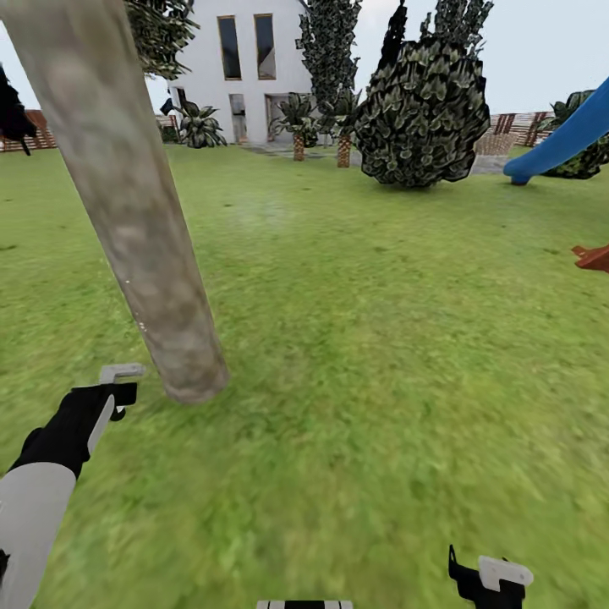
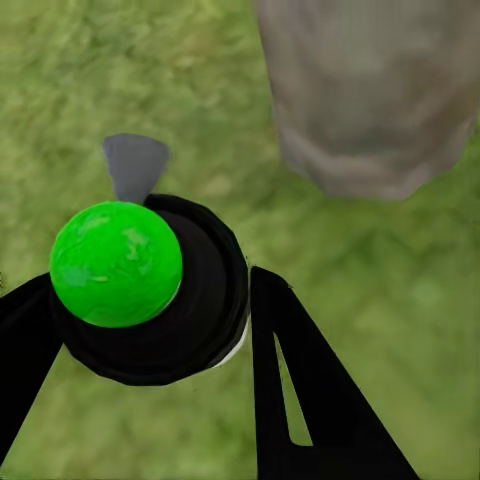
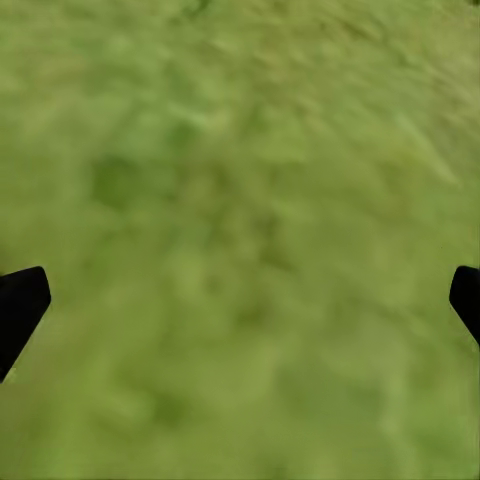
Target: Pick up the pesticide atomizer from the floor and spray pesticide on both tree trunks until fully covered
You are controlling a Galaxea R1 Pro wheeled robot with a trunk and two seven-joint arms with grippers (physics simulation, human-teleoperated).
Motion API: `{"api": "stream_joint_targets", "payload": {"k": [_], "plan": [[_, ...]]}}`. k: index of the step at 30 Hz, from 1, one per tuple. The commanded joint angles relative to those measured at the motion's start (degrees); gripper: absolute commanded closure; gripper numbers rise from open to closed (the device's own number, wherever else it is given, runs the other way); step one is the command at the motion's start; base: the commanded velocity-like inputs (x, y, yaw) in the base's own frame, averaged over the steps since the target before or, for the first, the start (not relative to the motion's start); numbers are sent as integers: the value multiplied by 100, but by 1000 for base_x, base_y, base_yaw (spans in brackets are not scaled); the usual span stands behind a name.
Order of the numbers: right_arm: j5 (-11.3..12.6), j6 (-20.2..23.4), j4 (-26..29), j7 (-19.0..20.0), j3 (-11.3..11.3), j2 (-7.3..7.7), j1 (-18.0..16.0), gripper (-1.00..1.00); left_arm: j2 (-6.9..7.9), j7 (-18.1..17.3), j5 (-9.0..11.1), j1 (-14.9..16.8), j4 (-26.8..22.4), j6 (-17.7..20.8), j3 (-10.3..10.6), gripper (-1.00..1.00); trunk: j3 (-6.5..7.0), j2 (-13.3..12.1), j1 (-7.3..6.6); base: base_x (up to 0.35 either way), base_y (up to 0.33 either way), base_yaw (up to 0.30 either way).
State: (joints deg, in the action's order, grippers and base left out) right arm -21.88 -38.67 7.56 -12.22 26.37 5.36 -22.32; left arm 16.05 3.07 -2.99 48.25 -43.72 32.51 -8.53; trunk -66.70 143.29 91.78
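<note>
Gripping one atomizer (image 2: 140,290) beside one tree trunk (image 1: 127,203), our left gripper (image 2: 150,330) — our right gripper (image 3: 240,300) spread open over lawn (image 1: 381,338).

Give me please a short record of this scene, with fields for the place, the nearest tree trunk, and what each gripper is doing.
place: garden lawn, white house and blue slide far behind
nearest trunk: thick pale tree trunk, leaning in the head view, base on the grass
left gripper: shut on the pesticide atomizer, whose top is bright green, grey nozzle toward the trunk base
right gripper: open, nothing between its fingers, grass beneath
spray on trunk: cannot tell
</note>
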Motion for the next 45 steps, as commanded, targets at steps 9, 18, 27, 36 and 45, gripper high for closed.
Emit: {"api": "stream_joint_targets", "payload": {"k": [9, 18, 27, 36, 45], "plan": [[1, 0, 0, 0, 0, 0, 0, -100, -5, 7, 0, 1, 517, -392, 9, 100, 0, 0, 0, 74, -186, 179], [0, 0, 0, 0, 0, 0, 0, -100, -49, 48, 0, 1, 523, -412, 1, 100, 0, 0, 0, -31, -265, 14], [8, 0, 0, -4, 0, 0, 0, -100, -63, 55, 19, 24, 402, -412, 23, 100, 0, 0, 0, 0, -220, 155], [10, 8, 0, -9, 0, 9, 0, -100, -215, -15, 12, 157, -590, -31, 45, 100, 0, 0, 0, 0, -5, 1], [17, 2, 9, -9, 0, 9, 0, -100, -362, -18, -31, 350, -831, 51, 41, 100, 0, 0, 0, -77, 0, 0]]}}
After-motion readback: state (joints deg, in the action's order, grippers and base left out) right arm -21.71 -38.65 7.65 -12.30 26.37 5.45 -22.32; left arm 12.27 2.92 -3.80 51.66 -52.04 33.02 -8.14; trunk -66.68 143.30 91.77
